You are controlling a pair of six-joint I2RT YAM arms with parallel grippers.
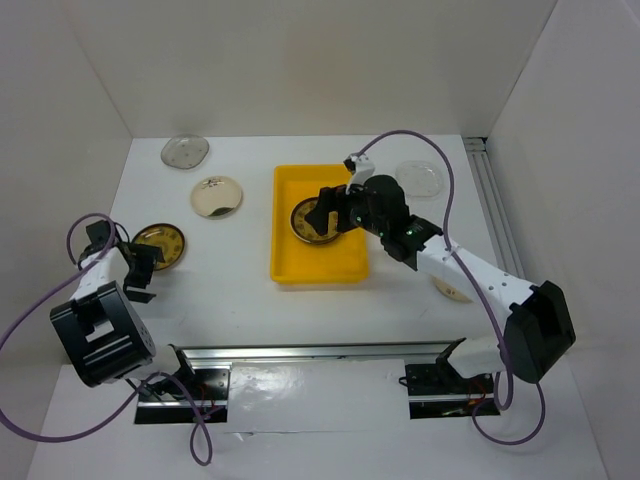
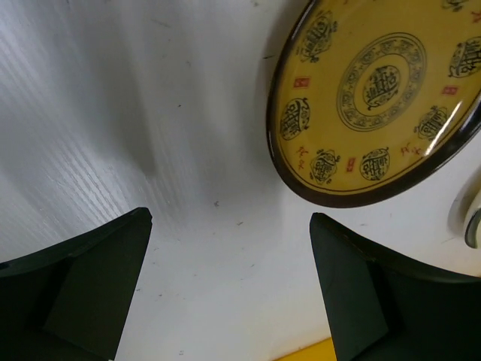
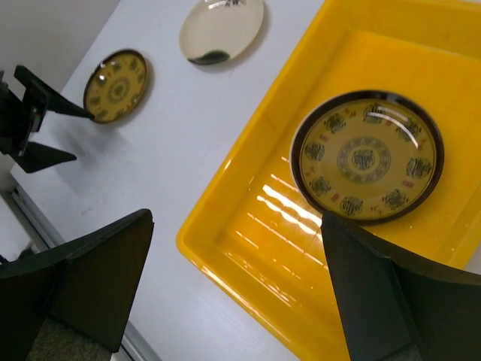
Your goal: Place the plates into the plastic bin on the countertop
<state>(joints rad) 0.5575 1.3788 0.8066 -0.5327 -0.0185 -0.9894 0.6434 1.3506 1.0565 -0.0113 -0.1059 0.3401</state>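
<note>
Right claw [image 3: 237,226] stands wide open, empty, above the yellow plastic bin [image 3: 255,259]; one patterned plate [image 3: 367,156] lies inside. Left claw [image 2: 229,218], equally wide and empty, hovers beside a second patterned plate [image 2: 376,98] on the tabletop [image 2: 113,113]. I judge that pickup next: close on its rim.

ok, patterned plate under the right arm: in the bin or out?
In. The patterned plate lies flat on the floor of the yellow bin, inside its rim; right tool open, not holding it.

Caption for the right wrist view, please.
Open right hand over the bin, one patterned plate lying in it; a matching plate and a cream plate sit on the countertop.
</note>
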